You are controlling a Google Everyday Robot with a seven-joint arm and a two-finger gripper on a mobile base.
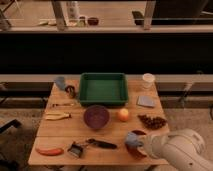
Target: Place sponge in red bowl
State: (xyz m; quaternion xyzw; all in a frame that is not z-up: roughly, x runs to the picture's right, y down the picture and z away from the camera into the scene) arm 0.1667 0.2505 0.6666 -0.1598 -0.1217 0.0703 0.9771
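The robot's white arm [175,148] enters from the lower right corner and covers much of the red bowl [134,148], of which only an orange-red crescent shows at the near right edge of the wooden worktop [60,134]. The claw [140,143] sits at the arm's tip over that bowl, mostly hidden by the arm's own bulk, and whether it is apart or together I cannot tell. The sponge [131,138], a small blue-grey pad, lies right at the claw over the bowl's left rim; whether it is gripped or already resting in the hollow is not clear. The dark purple bowl [96,116] stands at mid-worktop with an orange fruit [123,114] just beside it. A green tray [103,88] sits at the far side, and a pale grey flat square [146,101] lies toward the right. No writing can be read anywhere.
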